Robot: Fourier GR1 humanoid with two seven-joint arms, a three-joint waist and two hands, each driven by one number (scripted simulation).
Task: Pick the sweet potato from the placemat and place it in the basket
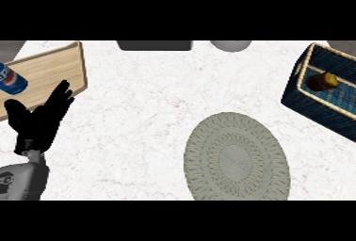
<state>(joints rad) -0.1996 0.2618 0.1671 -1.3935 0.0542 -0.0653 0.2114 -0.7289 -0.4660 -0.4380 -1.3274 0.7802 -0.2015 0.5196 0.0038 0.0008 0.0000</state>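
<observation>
A brown sweet potato [323,81] lies inside the dark blue woven basket [306,101] at the right edge of the head view. The round grey-green placemat [236,158] sits on the counter in the lower middle with nothing on it. My left hand [38,120] stands at the left edge, fingers straight and pointing up, holding nothing. My right hand does not show.
A wooden cutting board [59,66] lies at the upper left with a blue soda can [10,80] on it. A dark grey object [154,45] and a grey rounded object [230,45] sit at the counter's far edge.
</observation>
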